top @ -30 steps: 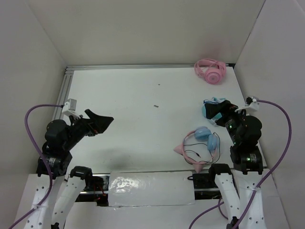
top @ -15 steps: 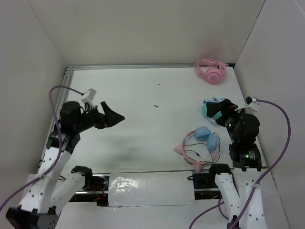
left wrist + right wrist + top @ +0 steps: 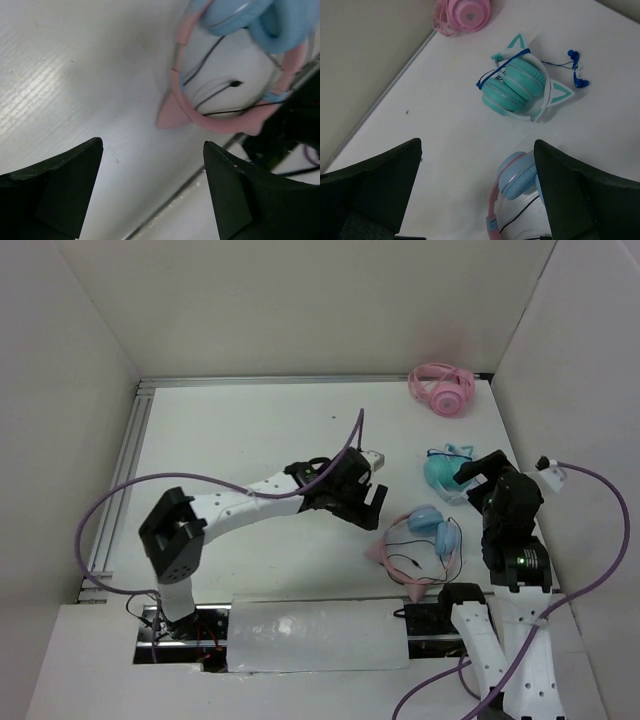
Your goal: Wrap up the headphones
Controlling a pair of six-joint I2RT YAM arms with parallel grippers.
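Note:
The headphones (image 3: pixel 428 532) lie on the white table at the front right, with a pink cat-eared band, two light blue cups and a thin black cable looped inside the band. My left gripper (image 3: pixel 377 502) is open and empty, just left of them and above the table. In the left wrist view the pink band (image 3: pixel 220 120) and blue cups lie beyond my open left gripper (image 3: pixel 152 145). My right gripper (image 3: pixel 478 472) is open and empty, above and behind the headphones. In the right wrist view a blue cup (image 3: pixel 517 175) shows between the fingers of my right gripper (image 3: pixel 477 144).
Teal cat-eared headphones (image 3: pixel 445 470) with a blue cable lie just behind the task headphones, also in the right wrist view (image 3: pixel 520 87). All-pink headphones (image 3: pixel 440 388) sit in the far right corner. White walls enclose the table. The table's front edge runs close to the pink band.
My left arm has swung from the left side across the table, bringing its open gripper next to the headphones. My right gripper has shifted slightly. The headphones have not moved.

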